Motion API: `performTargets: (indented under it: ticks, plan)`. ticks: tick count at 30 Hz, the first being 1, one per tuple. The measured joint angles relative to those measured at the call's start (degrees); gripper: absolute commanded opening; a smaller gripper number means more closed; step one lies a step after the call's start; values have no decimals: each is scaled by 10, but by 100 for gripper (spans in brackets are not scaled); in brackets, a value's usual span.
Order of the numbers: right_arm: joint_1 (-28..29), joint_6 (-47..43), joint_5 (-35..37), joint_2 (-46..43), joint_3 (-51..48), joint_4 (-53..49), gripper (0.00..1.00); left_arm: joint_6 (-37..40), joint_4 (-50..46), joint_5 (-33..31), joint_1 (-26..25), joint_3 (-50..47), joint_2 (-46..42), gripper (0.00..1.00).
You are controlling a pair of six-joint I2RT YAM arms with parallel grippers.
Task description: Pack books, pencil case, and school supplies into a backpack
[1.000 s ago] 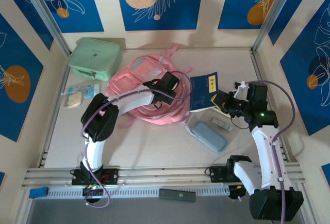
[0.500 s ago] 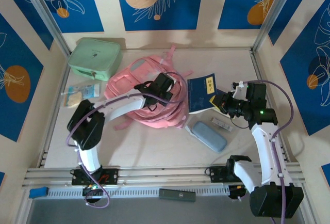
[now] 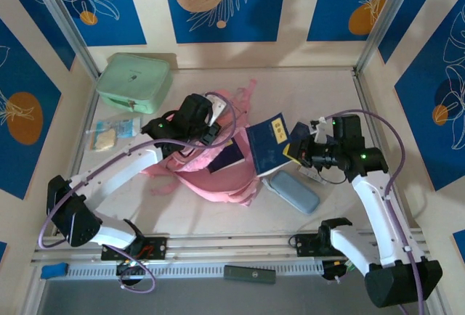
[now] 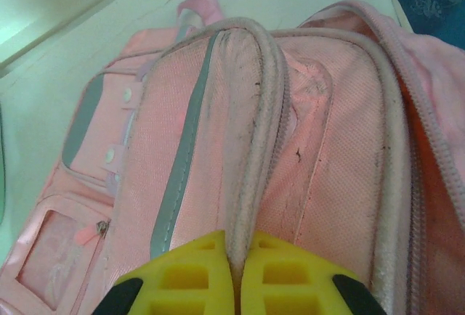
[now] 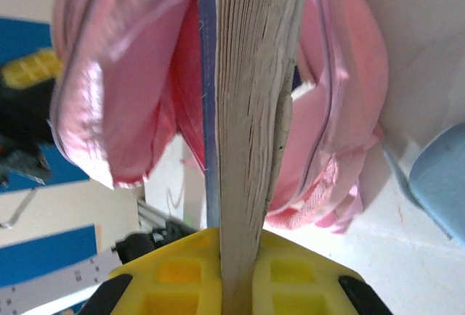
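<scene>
Left gripper (image 4: 236, 260) pinches the backpack's (image 3: 218, 177) piped rim, jaws nearly together. 1 book (image 3: 267, 144) sits tilted at the backpack's open mouth, clamped in the right gripper (image 3: 304, 149). The pencil case (image 3: 290, 191) lies just beside the backpack.

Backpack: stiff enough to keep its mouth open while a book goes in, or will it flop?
Likely floppy: the backpack walls sag and fold around the book in the right wrist view. The piped seam pinched by the left fingers looks thick, so that grip probably won't slip.
</scene>
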Motion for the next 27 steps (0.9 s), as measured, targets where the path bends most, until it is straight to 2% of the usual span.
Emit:
performTargets:
  ticks: [5,10,22,27]
  plan:
    - [97,41,27,-3,-59,48,0,5,-7,24,10,0,-8,0]
    - [176,108,66,59,-121,170,0,3,-7,39,17,0,-20,0]
    - [243,170,137,291,-100,463,0,-17,-5,72,34,0,-25,0]
    - [263,162,177,364,-54,504,13,-26,-5,79,37,0,-25,0]
